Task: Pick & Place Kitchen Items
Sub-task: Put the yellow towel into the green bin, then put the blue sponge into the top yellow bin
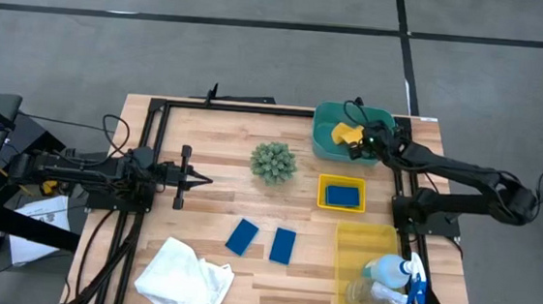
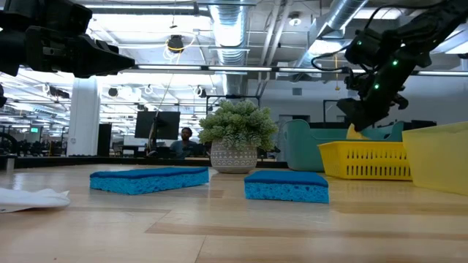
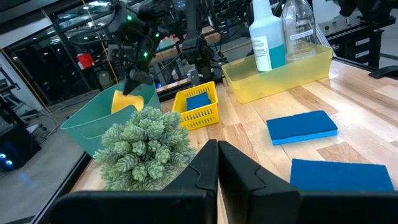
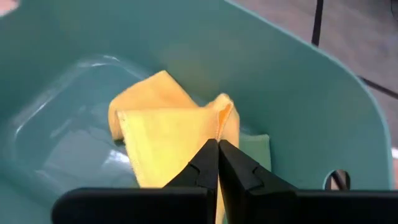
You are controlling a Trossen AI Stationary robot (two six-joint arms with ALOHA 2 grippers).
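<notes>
My right gripper (image 4: 217, 146) hangs over the teal bin (image 1: 323, 137) at the far right, shut on a yellow cloth (image 4: 161, 137). A pale green piece (image 4: 258, 149) lies under the cloth in the bin. Two blue sponges (image 1: 242, 236) (image 1: 284, 245) lie flat on the table near its middle. A third blue sponge (image 1: 343, 194) sits in a small yellow basket. The white cloth (image 1: 184, 276) lies crumpled at the near left. My left gripper (image 1: 206, 179) waits shut and level at the left, pointing at the plant ball (image 1: 274, 162). My right gripper pinches the yellow cloth between its two fingers at a folded upper edge (image 4: 216, 121). The fingers slant down into the bin from above. The cloth hangs below them inside the bin (image 3: 127, 99); whether its lower end rests on the bin's floor I cannot tell.
A large yellow bin (image 1: 362, 239) at the near right holds the spray bottle (image 1: 393, 271) and a clear bottle (image 1: 372, 294). Black frame rails run along the table's left, far and right sides. Bare wood shows between the plant ball and the blue sponges.
</notes>
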